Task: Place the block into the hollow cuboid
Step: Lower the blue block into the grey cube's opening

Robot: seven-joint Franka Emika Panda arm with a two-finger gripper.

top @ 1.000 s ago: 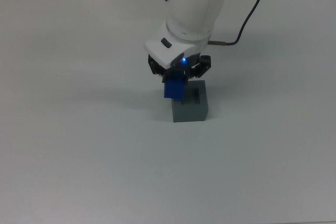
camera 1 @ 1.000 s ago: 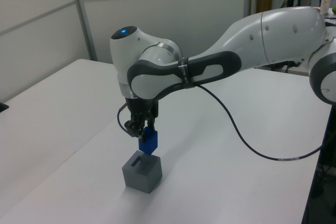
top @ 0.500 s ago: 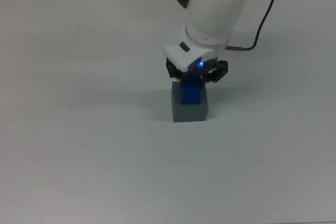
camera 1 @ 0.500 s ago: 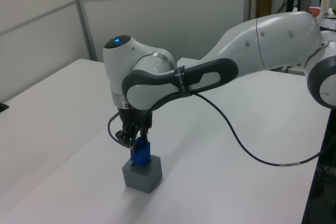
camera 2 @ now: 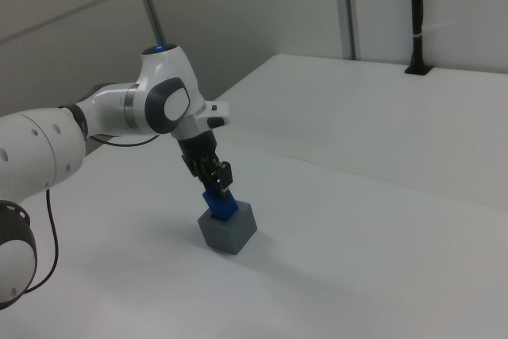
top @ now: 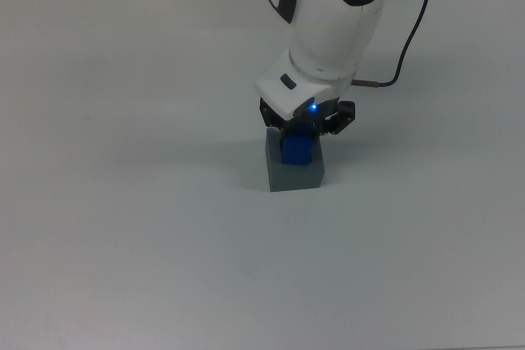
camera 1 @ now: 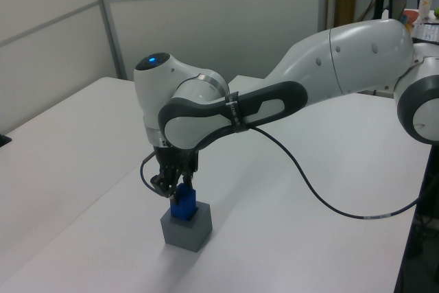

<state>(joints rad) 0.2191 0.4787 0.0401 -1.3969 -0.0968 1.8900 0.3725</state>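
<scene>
Block (top: 296,150): we see the small blue cuboid standing in the top of the grey hollow cuboid (top: 294,171), its lower part sunk in the recess and its upper part above the rim.
Claw (top: 300,130): we read it as pinching the block's upper part from two sides, directly above the hollow cuboid.
Hollow cuboid: it stands on the white table (top: 123,227), apart from anything else.
Seating: we judge the block only partly down; the left view shows blue well above the grey top (camera 1: 184,205).
Risk, tilt: if the block sits askew in the recess, we expect it to jam on the walls when pressed down.
Risk, drag: a push slightly off vertical could slide or tip the hollow cuboid, which looks unfixed on the smooth table.
Risk, release: if we let go too high, the block may lean on the rim rather than drop flat.
Risk, retreat: fingers lifting before fully parting could pull the block back out.
Cable (top: 402,47): it hangs clear of the work, so we see little risk of snagging.
</scene>
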